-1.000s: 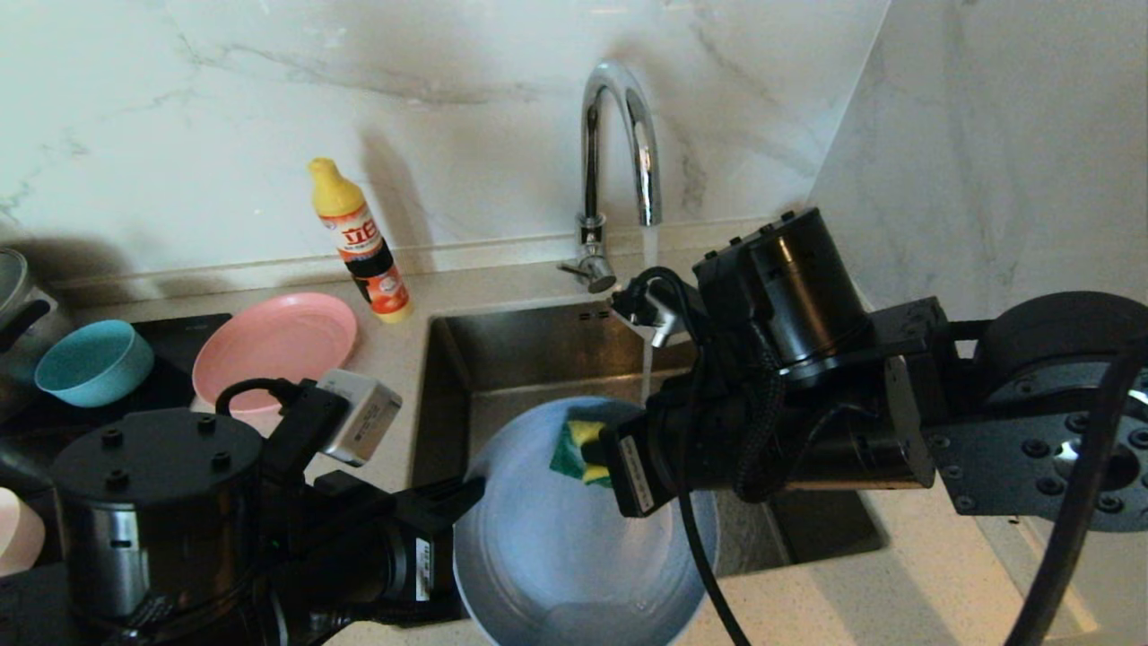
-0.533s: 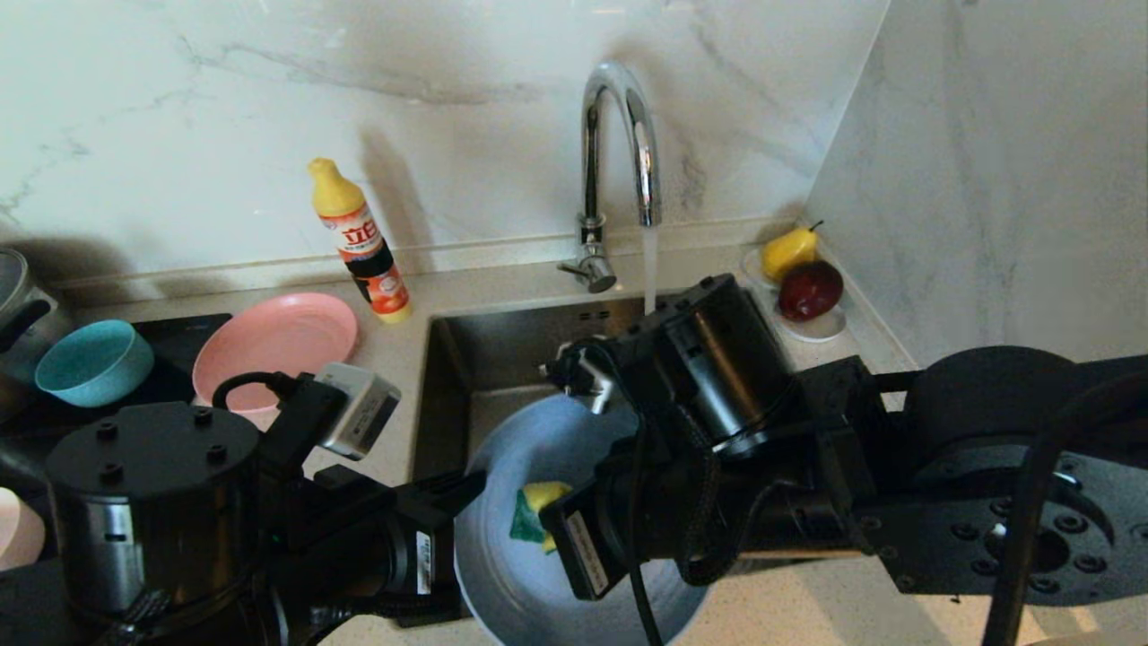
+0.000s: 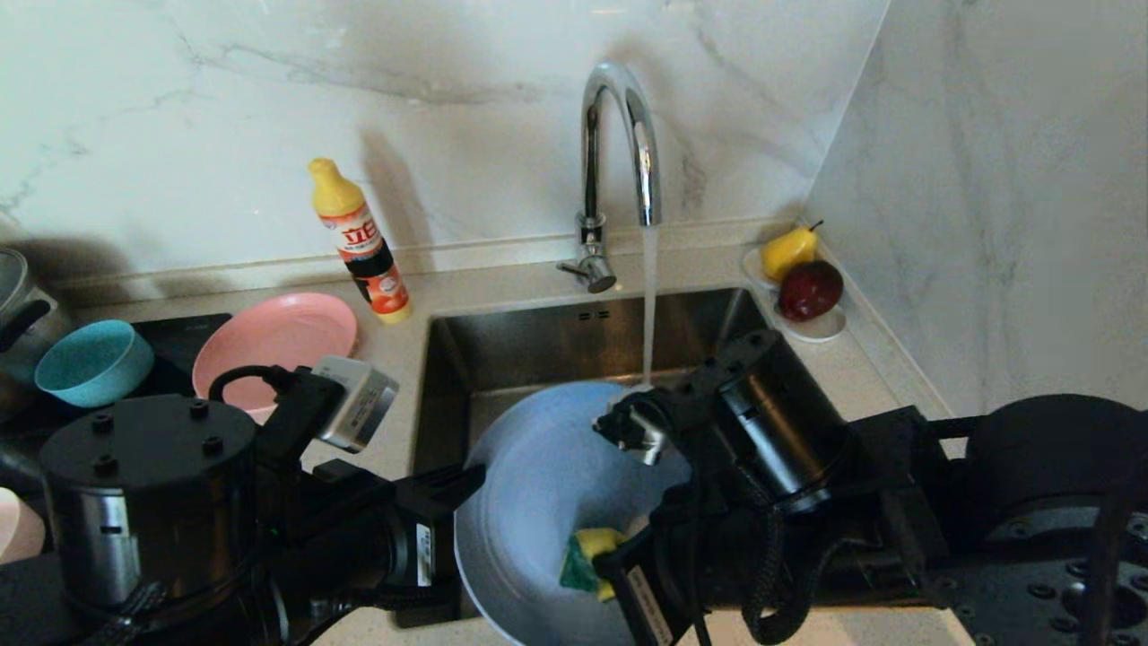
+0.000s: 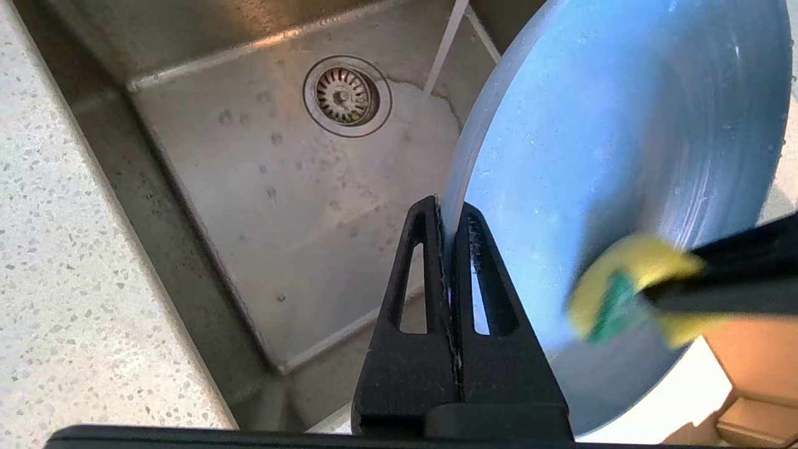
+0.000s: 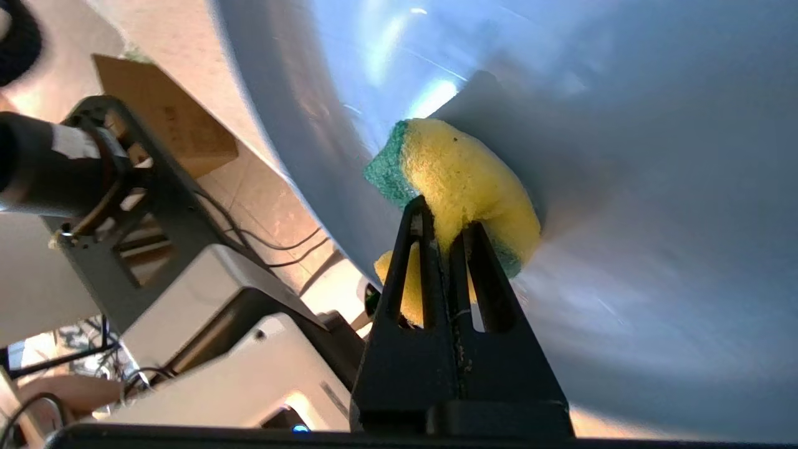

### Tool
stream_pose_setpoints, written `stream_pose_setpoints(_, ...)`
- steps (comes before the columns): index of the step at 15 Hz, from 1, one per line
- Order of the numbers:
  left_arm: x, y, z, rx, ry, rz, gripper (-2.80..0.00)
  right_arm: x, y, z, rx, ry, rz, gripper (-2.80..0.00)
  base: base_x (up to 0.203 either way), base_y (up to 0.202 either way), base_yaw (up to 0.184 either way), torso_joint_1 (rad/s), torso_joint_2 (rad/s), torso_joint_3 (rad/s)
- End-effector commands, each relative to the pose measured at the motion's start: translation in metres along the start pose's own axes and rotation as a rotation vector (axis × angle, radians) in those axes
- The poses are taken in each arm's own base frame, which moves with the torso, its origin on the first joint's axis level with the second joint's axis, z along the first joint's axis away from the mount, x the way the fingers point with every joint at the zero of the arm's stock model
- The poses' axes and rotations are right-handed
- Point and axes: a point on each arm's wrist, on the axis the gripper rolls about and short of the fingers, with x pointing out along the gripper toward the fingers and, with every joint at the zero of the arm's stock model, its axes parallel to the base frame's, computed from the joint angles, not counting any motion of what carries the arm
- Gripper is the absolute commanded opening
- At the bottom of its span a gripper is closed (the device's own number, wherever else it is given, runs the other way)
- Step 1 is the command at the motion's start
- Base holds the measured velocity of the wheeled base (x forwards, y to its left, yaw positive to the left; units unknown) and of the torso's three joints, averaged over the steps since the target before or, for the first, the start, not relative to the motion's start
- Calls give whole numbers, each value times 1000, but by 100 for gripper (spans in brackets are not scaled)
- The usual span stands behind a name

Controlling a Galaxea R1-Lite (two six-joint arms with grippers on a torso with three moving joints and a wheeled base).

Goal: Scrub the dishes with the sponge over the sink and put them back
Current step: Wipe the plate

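From the head camera, the left gripper [image 3: 471, 480] is pinching the near-left rim of the round grey-blue matte plate [image 3: 538, 484], holding it tilted over the square brushed-steel sink [image 3: 538, 345]. The right gripper [image 3: 610, 565] is clamping the small yellow sponge with a green scouring side [image 3: 583, 556] and pressing it against the plate's lower face. Water is running from the curved chrome tap [image 3: 619, 144] past the plate's far edge into the sink. On the counter to the left are lying a salmon-pink round plate [image 3: 278, 341] and a teal bowl [image 3: 90, 359], with a yellow-capped detergent bottle [image 3: 359, 242] standing behind them. A small white saucer with a pear and a dark red fruit [image 3: 807, 278] is sitting at the sink's far-right corner.

In the left wrist camera, the black fingers [image 4: 414, 280] are squeezing tight on the plate's [image 4: 623, 125] thin edge, above the basin [image 4: 249, 187] and its round strainer drain [image 4: 346, 95]. The sponge [image 4: 623, 287] is touching the plate's face.

In the right wrist camera, the fingers [image 5: 414, 249] are gripping the folded sponge [image 5: 467, 181], which is lying flat against the plate [image 5: 623, 187].
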Motion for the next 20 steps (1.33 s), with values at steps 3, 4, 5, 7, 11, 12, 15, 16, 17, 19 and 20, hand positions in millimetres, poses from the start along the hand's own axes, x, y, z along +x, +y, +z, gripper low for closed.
stream_pose_setpoints(3,0,0,0,-1,0,4,-280,-33,-21,10,41,-86,-41,-280,0,0,0,0,0,0)
stream_pose_setpoints(4,0,0,-1,0,4,3,-280,-38,-23,14,28,-105,-47,-280,0,0,0,0,0,0)
stream_pose_setpoints(5,0,0,-3,1,9,4,-280,-42,-24,18,22,-124,-49,-280,0,0,0,0,0,0)
stream_pose_setpoints(7,0,1,-4,1,12,3,-280,-44,-22,25,18,-151,-42,-280,0,0,0,0,0,0)
stream_pose_setpoints(11,1,1,-9,-4,32,2,-280,-25,-3,31,-17,-139,7,-280,0,0,0,0,0,0)
stream_pose_setpoints(12,1,1,-10,-16,35,3,-280,-26,3,32,-26,-142,21,-280,0,0,0,0,0,0)
stream_pose_setpoints(15,9,1,-11,-48,56,13,-280,-55,9,36,-30,-202,49,-280,0,0,0,0,0,0)
stream_pose_setpoints(16,18,1,-12,-70,74,30,-280,-69,9,37,-29,-227,52,-280,0,0,0,0,0,0)
stream_pose_setpoints(17,28,3,-14,-106,92,53,-280,-83,8,37,-25,-244,45,-280,0,0,0,0,0,0)
stream_pose_setpoints(19,47,7,-16,-165,118,90,-280,-116,5,38,-16,-304,24,-280,0,0,0,0,0,0)
stream_pose_setpoints(20,59,9,-16,-185,127,108,-280,-132,1,39,-9,-341,11,-280,0,0,0,0,0,0)
